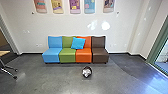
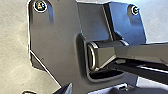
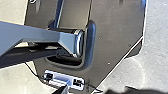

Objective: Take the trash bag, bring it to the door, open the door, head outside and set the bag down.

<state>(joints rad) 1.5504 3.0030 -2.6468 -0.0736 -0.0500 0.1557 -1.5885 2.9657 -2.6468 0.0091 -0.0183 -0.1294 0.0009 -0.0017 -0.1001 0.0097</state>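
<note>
A gray floor (image 1: 55, 77), bright with light at the right, supports four armless seats side by side: a blue seat (image 1: 51, 56), a green seat (image 1: 67, 55), an orange seat (image 1: 83, 56) and a brown seat (image 1: 100, 55). A rounded dark-and-white trash bag (image 1: 87, 72) lies near the orange one, not touching. At left stands a pale-topped desk (image 1: 4, 53).

The row of seats runs light blue (image 1: 52, 55), green (image 1: 67, 55), orange (image 1: 83, 55) and dark brown (image 1: 100, 55), with a bright blue cushion (image 1: 78, 43). The bundle (image 1: 87, 72) is black and whitish; the floor (image 1: 55, 77) is grey, the wall (image 1: 72, 25) off-white, and the window frame (image 1: 156, 46) green.
</note>
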